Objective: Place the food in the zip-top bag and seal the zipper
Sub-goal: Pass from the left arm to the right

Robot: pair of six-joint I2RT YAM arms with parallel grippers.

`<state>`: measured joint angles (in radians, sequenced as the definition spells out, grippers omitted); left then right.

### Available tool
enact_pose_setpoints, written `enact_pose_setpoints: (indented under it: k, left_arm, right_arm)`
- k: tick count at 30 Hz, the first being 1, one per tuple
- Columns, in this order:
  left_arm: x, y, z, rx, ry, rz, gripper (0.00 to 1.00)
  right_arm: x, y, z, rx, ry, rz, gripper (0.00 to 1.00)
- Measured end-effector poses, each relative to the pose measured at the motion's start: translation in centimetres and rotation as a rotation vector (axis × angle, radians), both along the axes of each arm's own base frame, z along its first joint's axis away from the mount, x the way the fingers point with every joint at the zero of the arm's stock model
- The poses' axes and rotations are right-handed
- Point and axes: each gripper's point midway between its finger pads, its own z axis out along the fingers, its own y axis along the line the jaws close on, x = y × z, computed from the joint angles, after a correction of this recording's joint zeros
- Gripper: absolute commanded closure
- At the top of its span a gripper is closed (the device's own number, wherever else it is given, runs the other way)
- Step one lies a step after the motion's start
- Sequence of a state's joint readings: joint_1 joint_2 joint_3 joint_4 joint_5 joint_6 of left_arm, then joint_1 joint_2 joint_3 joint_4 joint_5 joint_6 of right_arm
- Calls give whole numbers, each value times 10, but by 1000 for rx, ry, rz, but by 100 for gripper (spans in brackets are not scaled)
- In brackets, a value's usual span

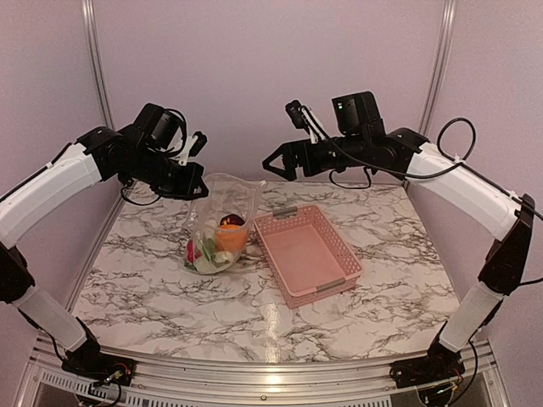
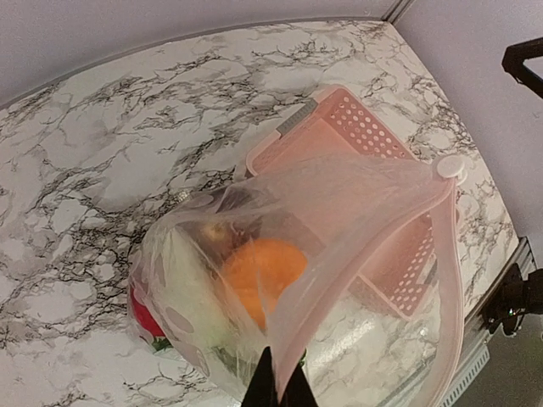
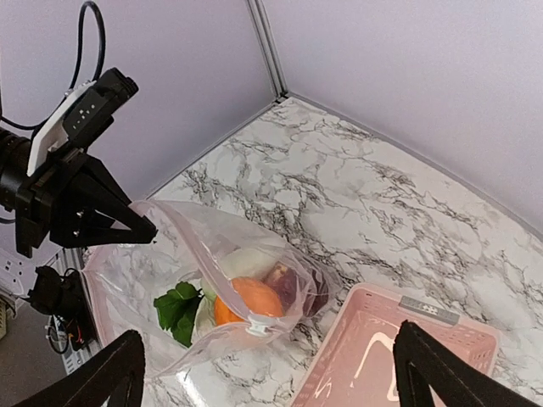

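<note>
Food: inside zip-top bag
zip-top bag: bottom on table, far-left part, beside pink basket
left gripper: clamped on bag's mouth edge
right gripper: spread wide, holding nothing

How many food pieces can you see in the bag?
5, piled at the bag bottom: orange ball in the middle, dark purple ball behind it, red ball at the left edge, pale piece between them, green leaves too. Others may be hidden.

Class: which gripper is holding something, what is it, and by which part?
The left gripper pinches the zip-top bag by its mouth edge, at the end away from the white slider. The right gripper is open and holds nothing.
</note>
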<state>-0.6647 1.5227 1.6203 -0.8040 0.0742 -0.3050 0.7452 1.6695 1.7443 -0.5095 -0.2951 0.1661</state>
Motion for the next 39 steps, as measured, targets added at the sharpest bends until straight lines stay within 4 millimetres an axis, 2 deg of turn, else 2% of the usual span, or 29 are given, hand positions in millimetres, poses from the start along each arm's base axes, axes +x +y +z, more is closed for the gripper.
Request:
enact_pose_setpoints:
  k: [2, 6, 10, 15, 20, 22, 25, 30, 39]
  left_arm:
    - [-10, -1, -1, 1, -6, -60, 100]
    - [-32, -1, -1, -16, -15, -173, 100]
    - [-50, -3, -1, -34, -18, -263, 100]
    - [-58, -6, 1, -48, -28, -327, 100]
    - [-62, -11, 1, -61, -25, -369, 100]
    - [-62, -13, -1, -63, -19, -381, 100]
    - [-61, -18, -5, -66, -9, -397, 100]
    - [-56, -24, -10, -69, 1, -407, 100]
    - [-52, -24, -4, -64, -21, -399, 100]
  right_arm:
    - [0, -15, 1, -8, -21, -4, 14]
    - [-14, -17, 2, -24, -81, 80, 28]
    - [-38, -19, -19, -58, -97, 201, 38]
    - [-61, -17, -45, -103, -74, 321, 37]
    - [-89, -13, -64, -143, -88, 407, 36]
    - [-95, -11, -67, -155, -102, 426, 37]
    - [-98, -9, -70, -169, -125, 444, 39]
    - [-95, -4, -73, -186, -166, 453, 48]
    - [-91, 2, -98, -206, -155, 464, 56]
